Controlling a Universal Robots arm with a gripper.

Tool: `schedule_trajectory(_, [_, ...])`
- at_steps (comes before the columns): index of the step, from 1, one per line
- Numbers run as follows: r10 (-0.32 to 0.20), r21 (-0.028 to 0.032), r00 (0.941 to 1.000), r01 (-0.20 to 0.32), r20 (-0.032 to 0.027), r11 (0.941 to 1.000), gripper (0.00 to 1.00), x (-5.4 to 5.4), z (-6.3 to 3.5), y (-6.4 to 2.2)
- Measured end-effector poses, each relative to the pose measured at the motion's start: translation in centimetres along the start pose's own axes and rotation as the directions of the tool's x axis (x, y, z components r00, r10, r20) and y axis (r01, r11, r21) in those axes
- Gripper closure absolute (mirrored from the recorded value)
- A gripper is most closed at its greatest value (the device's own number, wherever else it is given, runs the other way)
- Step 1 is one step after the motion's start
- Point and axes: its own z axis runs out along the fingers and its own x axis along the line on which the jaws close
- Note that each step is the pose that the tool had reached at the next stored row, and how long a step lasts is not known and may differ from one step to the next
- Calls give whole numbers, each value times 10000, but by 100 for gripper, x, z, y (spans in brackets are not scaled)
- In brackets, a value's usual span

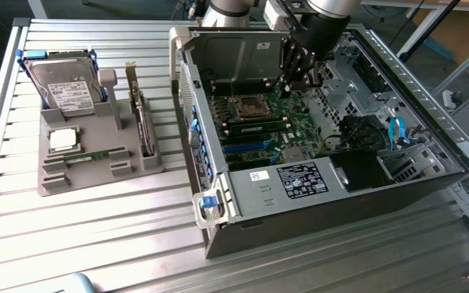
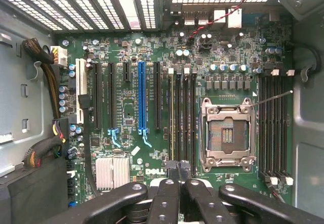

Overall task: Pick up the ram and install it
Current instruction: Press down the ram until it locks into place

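Black pincer (image 2: 177, 176) closed, above motherboard (image 2: 167, 107)

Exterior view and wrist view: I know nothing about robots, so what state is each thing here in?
computer case: open, insides exposed
end effector: shut, down over the motherboard
processor socket: empty
blue expansion slot: empty
ram: standing on its long edge in the grey tray
processor chip: lying in the tray
expansion card: standing upright in the tray

Arm reaching steeply down, pincer (image 2: 177, 172) fingers pressed together
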Motion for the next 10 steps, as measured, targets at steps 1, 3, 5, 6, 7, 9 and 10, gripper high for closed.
schedule_trajectory(1, [0,0,10000,0,0,10000,89,0,0,-2])
schedule_trajectory(3, [2,0,10000,-2,0,10000,89,-1,-1,-35])
schedule_trajectory(5, [1,0,10000,-1,-1,10000,89,-1,-4,-89])
schedule_trajectory(6, [-1,0,10000,1,-1,10000,89,-2,-5,-127])
schedule_trajectory(7, [0,0,10000,0,0,10000,89,-2,-5,-156])
schedule_trajectory(9, [0,0,10000,0,0,10000,89,-2,-7,-213])
schedule_trajectory(10, [0,0,10000,0,0,10000,89,-3,-8,-236])
